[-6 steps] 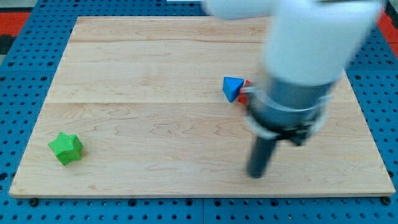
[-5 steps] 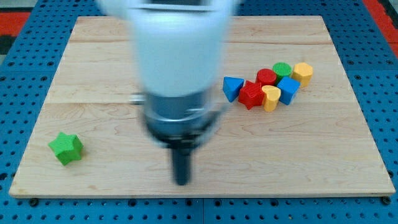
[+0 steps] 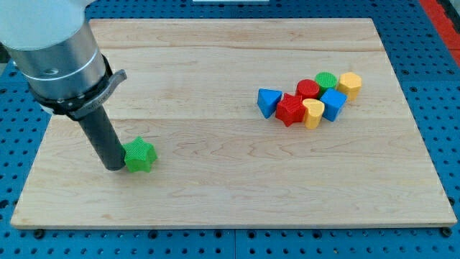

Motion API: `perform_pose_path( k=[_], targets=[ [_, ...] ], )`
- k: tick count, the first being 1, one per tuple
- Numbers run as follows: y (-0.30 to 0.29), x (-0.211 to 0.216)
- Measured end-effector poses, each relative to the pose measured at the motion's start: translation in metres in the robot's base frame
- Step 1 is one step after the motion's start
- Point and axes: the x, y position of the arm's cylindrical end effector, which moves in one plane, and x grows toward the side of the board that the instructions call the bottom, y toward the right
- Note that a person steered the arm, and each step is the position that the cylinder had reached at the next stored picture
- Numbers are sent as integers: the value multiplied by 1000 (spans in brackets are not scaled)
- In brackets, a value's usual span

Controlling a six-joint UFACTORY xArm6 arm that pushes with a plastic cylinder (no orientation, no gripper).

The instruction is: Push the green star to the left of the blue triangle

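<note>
Wooden and pale, the board [image 3: 215, 57] has long grain lines running across it and sits on a blue sheet full of small holes [image 3: 21, 144].

The green star [image 3: 139, 155] is bumpy, with short points. It lies in the board's lower left part, far from the other blocks.

My tip [image 3: 114, 167] is the end of a smooth dark rod under a big grey and white arm. It has no jaws, so it holds nothing. It stands right at the star's left side and seems to touch it, though I cannot be sure of a gap.

The blue triangle [image 3: 268, 101] lies right of the middle, with its point toward the view's front. It is the leftmost block of a tight bunch. Just beside it is a red star [image 3: 290, 110], and it looks like they touch. Next come a round red block [image 3: 308, 89], a yellow heart [image 3: 313, 113], a blue cube [image 3: 333, 103], a round green block [image 3: 326, 80] and a yellow block [image 3: 350, 83] with flat sides. All look matte.
</note>
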Motion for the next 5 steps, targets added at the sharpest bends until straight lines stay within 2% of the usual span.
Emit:
perform_pose_path(
  k=[1, 2, 3, 4, 5],
  targets=[
    [50, -25],
    [102, -26],
    [126, 9],
    [142, 26],
    [148, -33]
  ],
)
